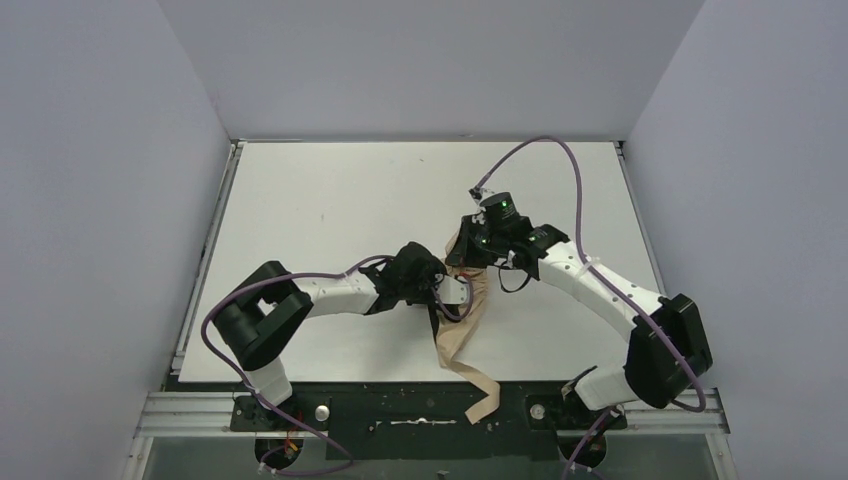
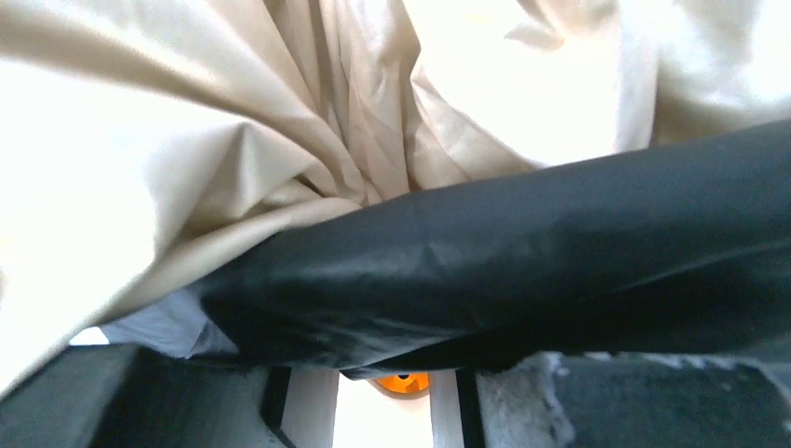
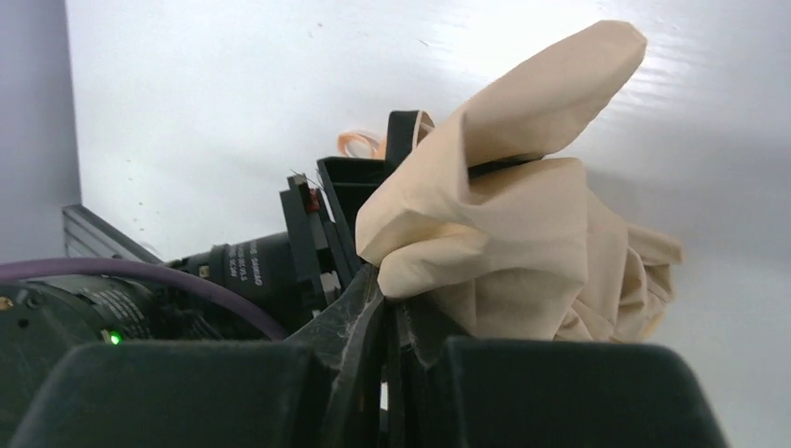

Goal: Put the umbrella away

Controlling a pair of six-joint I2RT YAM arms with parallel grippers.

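The umbrella (image 1: 462, 325) lies as a loose tan bundle at the middle of the table's near half, between my two grippers. My left gripper (image 1: 447, 292) reaches in from the left at the bundle's middle. In the left wrist view tan folds (image 2: 280, 112) and a black layer (image 2: 522, 252) lie across my left gripper (image 2: 373, 359); its fingers (image 2: 606, 401) stand a little apart and their tips are hidden. My right gripper (image 1: 468, 252) is at the bundle's far end. In the right wrist view my right gripper (image 3: 392, 308) is shut on a fold of the tan fabric (image 3: 522, 233).
A long tan strip (image 1: 483, 395) trails from the bundle over the table's (image 1: 330, 200) front edge onto the black base rail. A small orange part (image 2: 403, 382) shows below the left fingers. The left arm's wrist (image 3: 252, 271) sits close beside the right gripper.
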